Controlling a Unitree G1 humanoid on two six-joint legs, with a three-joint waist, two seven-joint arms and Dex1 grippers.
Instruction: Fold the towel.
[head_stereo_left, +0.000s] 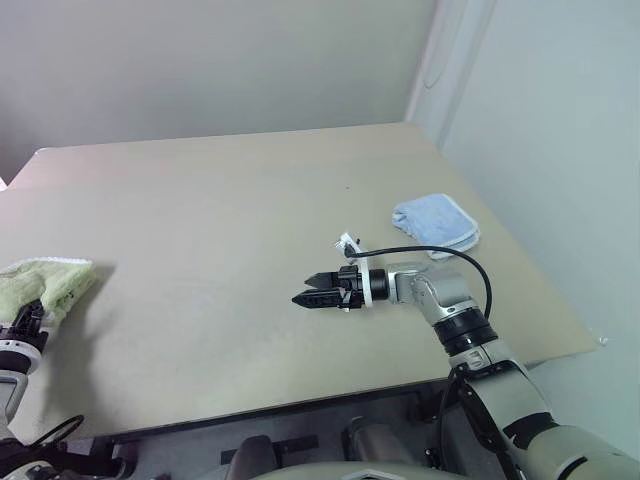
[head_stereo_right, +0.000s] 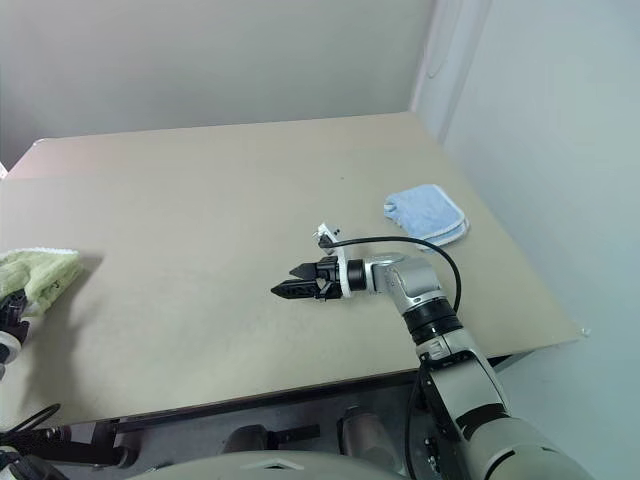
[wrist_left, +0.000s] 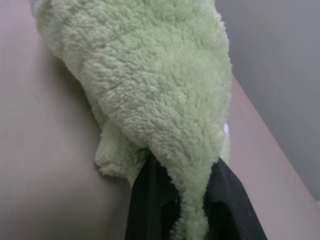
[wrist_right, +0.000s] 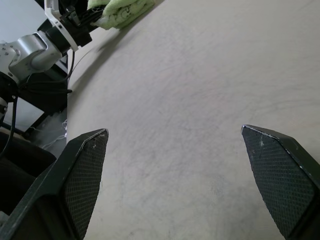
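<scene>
Our left hand (head_stereo_left: 28, 318) pinches the green towel (head_stereo_left: 45, 281) at the counter (head_stereo_left: 220, 200) edge to drag it; right hand (head_stereo_left: 318, 293) waits wide open, empty.

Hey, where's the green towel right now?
The green towel lies bunched at the table's left edge, pinched by the left gripper, far from the blue towel on the right.
</scene>
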